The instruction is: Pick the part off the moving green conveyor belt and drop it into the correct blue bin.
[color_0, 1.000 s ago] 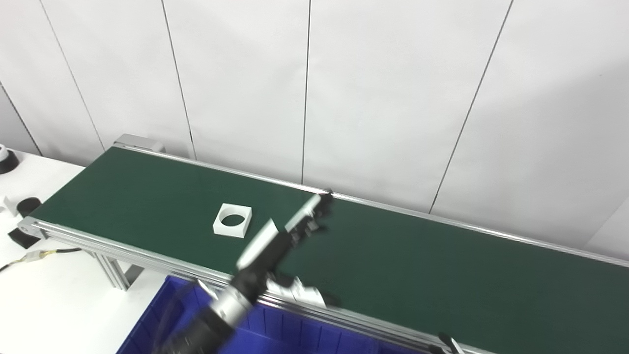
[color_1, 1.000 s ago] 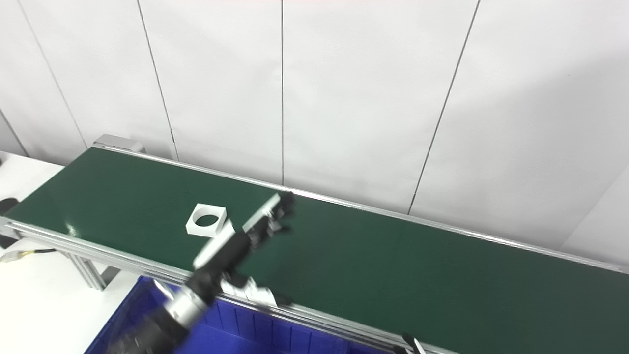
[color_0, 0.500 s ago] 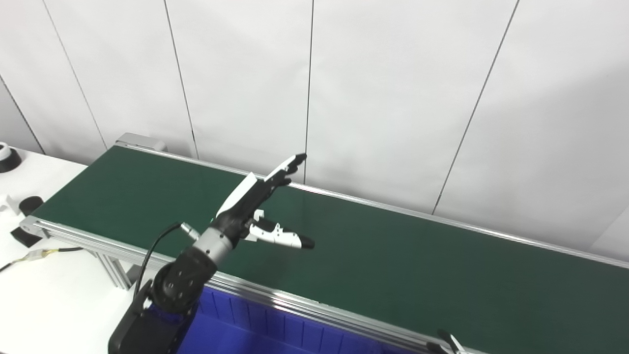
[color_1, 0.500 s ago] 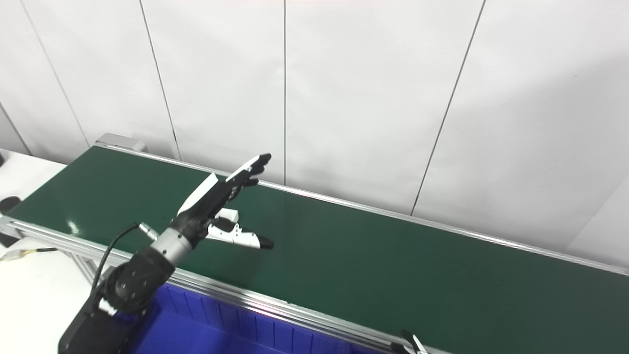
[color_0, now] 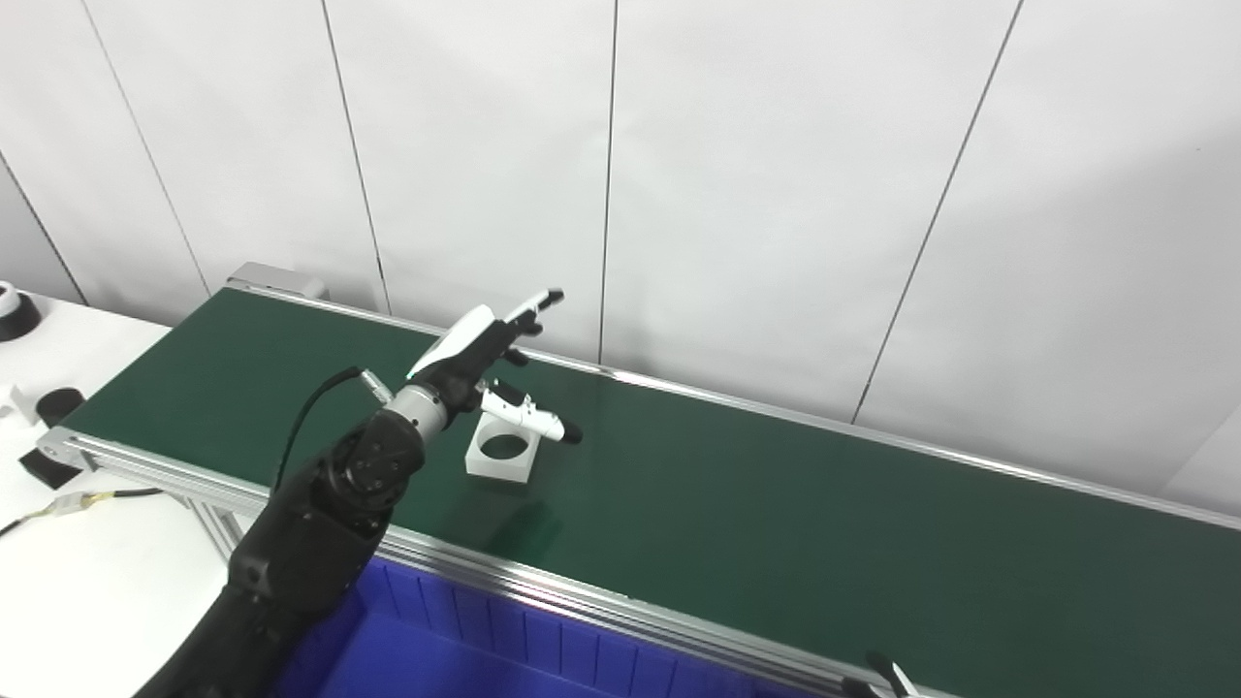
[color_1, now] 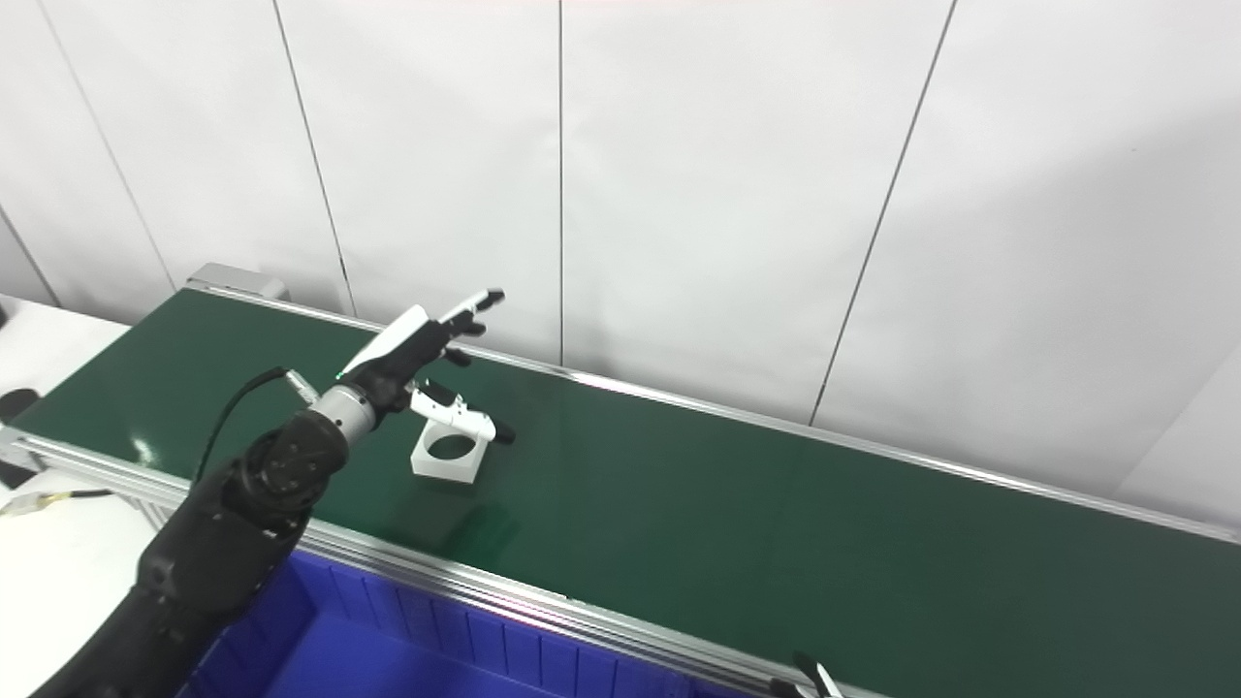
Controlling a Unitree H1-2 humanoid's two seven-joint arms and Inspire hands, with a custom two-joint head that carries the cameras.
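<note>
A white square part with a round hole lies flat on the green conveyor belt, left of its middle. My left hand hovers just above the part, open, with its fingers stretched toward the back wall and its thumb reaching out over the part's far edge. It holds nothing. A blue bin sits below the belt's near rail. Only a small dark tip shows at the bottom right edge, and it belongs to my right hand.
The belt's aluminium rail runs along the near side between me and the part. A white table to the left carries black objects and a cable. White wall panels stand close behind the belt.
My left arm came down and swung left over the belt. The part travelled rightward with the belt and now lies under my hand.
</note>
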